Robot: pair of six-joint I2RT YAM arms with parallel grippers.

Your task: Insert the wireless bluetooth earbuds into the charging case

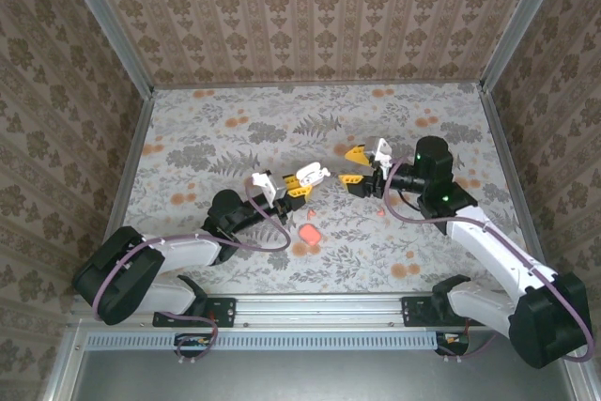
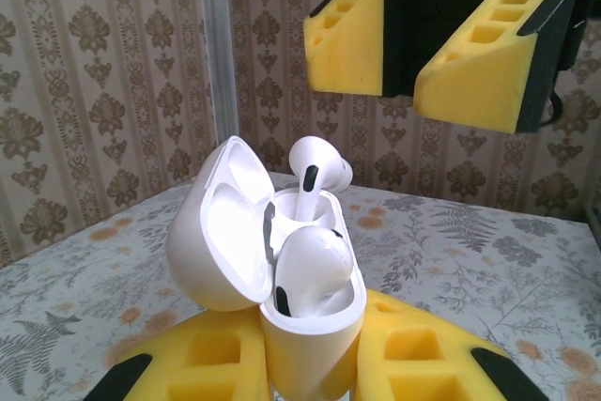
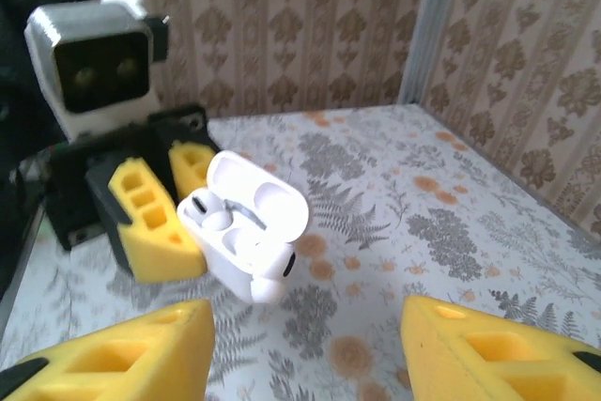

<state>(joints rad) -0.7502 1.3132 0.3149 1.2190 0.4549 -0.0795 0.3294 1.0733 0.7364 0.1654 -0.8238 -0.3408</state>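
Showing the left fingers [image 2: 202,363] clamped on the base of a white charging case [image 2: 310,349], lid open; one earbud [image 2: 315,274] sits seated, a second earbud [image 2: 317,164] stands proud. Above, the right fingers [image 2: 470,53] hang parted, empty. Light, glossy, probably slippery: pressing its rounded head gently looks safest.

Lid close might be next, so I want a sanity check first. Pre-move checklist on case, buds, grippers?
1. Charging case clamped upright in left gripper: ok.
2. Lid open: ok.
3. Near earbud fully seated: cannot tell.
4. Far earbud seated: not ok, it stands proud of its well.
5. Right gripper open, apart from the case: ok.
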